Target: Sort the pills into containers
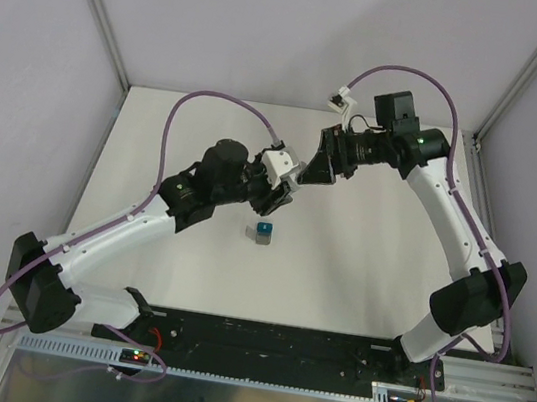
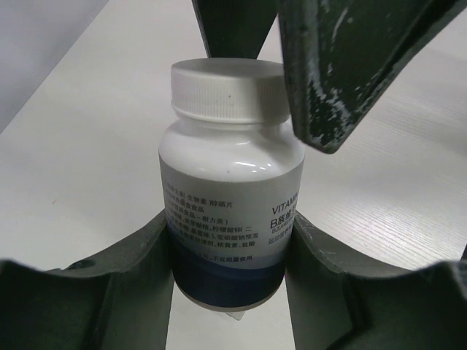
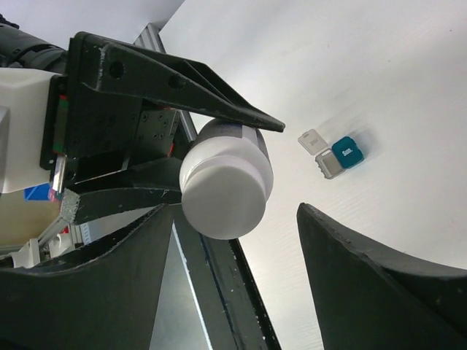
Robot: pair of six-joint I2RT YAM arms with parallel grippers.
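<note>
Left jaws pinch a glossy white plastic bottle (image 2: pixel 230 160) with a ribbed round cap (image 2: pixel 228 89); right jaws stand spread astride the cap. The cube-shaped containers (image 1: pixel 262 232), teal and grey, sit on the counter (image 1: pixel 358 275) at the bottle's six o'clock.

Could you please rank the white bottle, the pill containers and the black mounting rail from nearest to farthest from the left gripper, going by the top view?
1. white bottle: clamped between the left gripper fingers.
2. containers: on the table, just on the gripper's near side.
3. black rail: along the near edge, farthest.
</note>
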